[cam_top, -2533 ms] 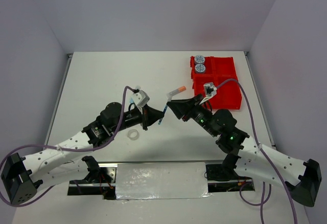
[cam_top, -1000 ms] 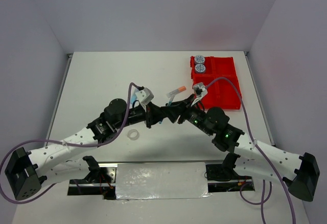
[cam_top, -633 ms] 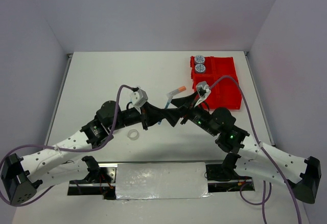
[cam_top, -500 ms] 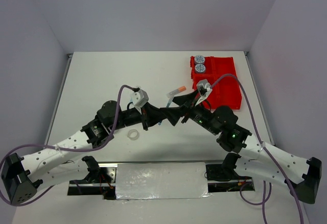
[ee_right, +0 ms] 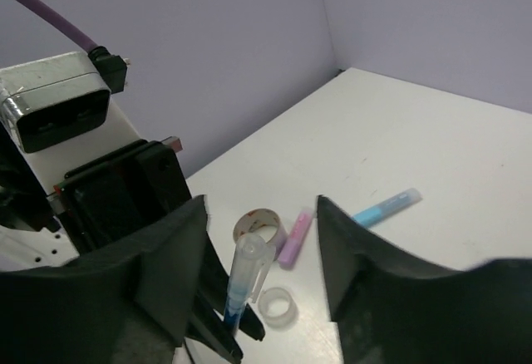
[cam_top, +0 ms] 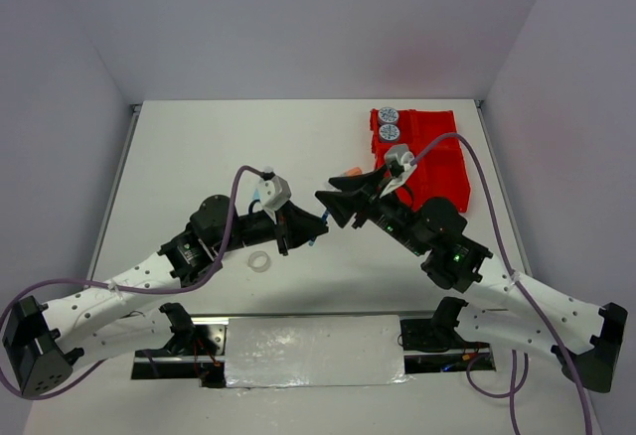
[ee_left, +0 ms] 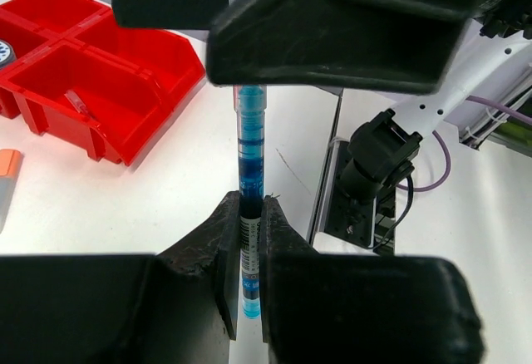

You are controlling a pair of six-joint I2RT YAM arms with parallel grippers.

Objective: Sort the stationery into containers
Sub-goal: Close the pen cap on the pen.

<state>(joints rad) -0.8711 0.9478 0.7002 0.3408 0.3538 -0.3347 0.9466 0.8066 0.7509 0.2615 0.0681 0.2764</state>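
A: Your left jaws are clamped on the blue pen (ee_left: 250, 164), low on its barrel, and hold it clear of the table (cam_top: 199, 147).

B: Your right jaws stand apart, with one finger (ee_right: 170, 256) on each side of that pen's clear upper end. I cannot tell whether either one touches it.

A: You have the pen left of the red tray (cam_top: 442, 172), on its near side and outside every compartment.

B: Two patterned tape rolls (cam_top: 388, 115) lie in the tray's far-left part. An orange-capped stick (cam_top: 350, 171) lies just beside the tray's left wall. A clear tape ring (cam_top: 260, 261) sits well to the tray's left.
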